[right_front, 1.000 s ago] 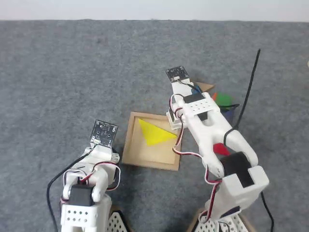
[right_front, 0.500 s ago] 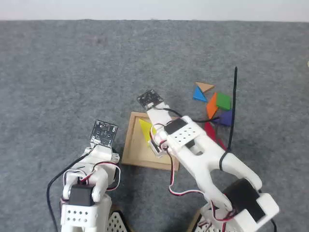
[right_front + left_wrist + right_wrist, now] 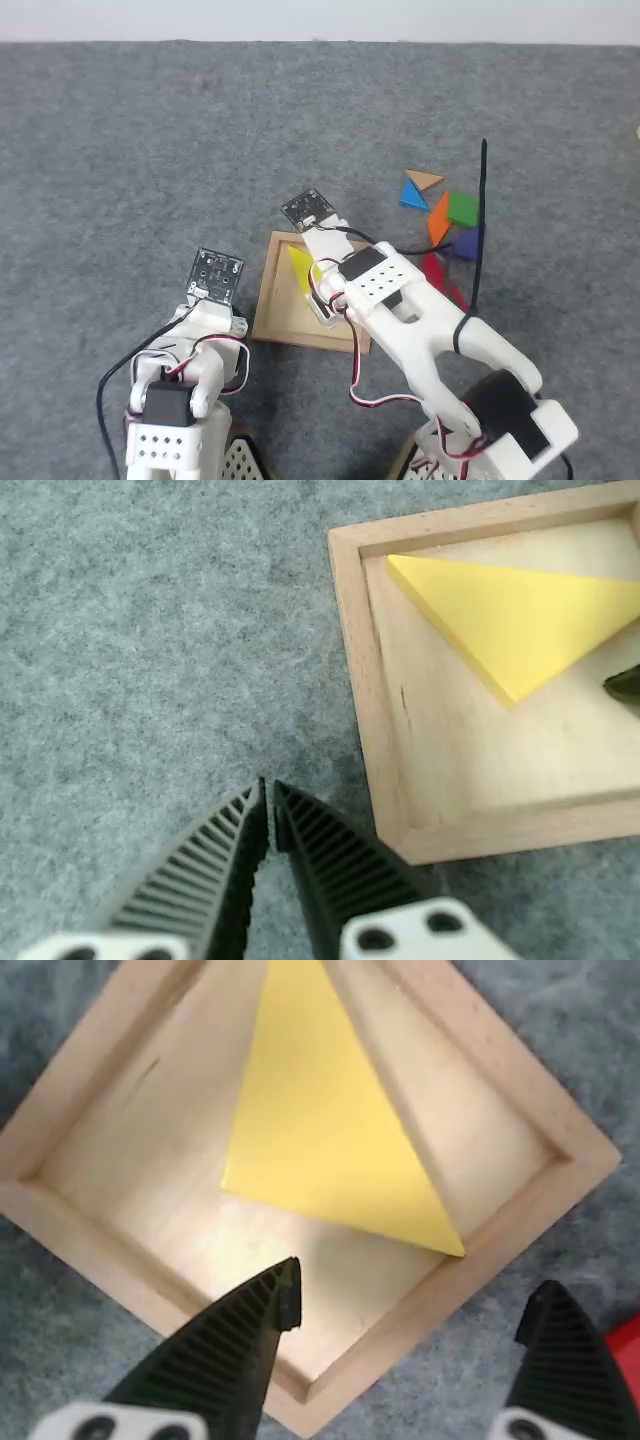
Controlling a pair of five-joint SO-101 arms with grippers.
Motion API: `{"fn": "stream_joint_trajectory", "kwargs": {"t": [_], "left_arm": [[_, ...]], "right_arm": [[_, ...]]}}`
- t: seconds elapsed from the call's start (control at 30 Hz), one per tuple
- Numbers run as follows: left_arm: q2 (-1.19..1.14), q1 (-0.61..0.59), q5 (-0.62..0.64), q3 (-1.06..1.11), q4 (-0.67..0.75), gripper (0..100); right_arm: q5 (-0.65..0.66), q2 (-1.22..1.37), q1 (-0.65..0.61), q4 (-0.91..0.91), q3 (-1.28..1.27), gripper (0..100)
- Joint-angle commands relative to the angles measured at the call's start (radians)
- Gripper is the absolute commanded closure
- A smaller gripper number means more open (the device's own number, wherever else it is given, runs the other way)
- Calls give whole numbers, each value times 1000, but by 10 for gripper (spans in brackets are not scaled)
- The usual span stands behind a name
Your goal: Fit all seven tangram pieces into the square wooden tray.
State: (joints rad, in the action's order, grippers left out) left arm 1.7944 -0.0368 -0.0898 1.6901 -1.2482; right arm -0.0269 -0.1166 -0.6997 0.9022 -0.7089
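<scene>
Jaws of right gripper (image 3: pixel 418 1305) spread wide and empty, straddling rim of tray, close beside yellow triangle (image 3: pixel 320 1130) lying flat with one vertex in tray corner. Left gripper (image 3: pixel 268 788) pinched together on nothing, low over grey carpet (image 3: pixel 150 150) just outside tray rim.

Step, by judgement: one piece seated, rest unplaced. Tan (image 3: pixel 424 178), blue (image 3: pixel 412 196), orange (image 3: pixel 438 217), green (image 3: pixel 462 208), purple (image 3: pixel 468 243) and red (image 3: pixel 437 270) clustered on carpet, apart from tray.

Next move: over to cluster, pinch one piece by edges, turn to suit free space.

No legible writing or labels.
</scene>
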Motion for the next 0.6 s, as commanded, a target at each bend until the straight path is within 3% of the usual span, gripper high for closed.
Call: {"fn": "stream_joint_trajectory", "kwargs": {"t": [0.0,0.27,0.57], "left_arm": [[9,-3,5,-5,-5,985],[9,-3,5,-5,-5,985],[9,-3,5,-5,-5,985]], "right_arm": [[14,-18,1,-48,8,649],[68,168,68,-88,137,649],[101,199,99,-90,288,649]]}}
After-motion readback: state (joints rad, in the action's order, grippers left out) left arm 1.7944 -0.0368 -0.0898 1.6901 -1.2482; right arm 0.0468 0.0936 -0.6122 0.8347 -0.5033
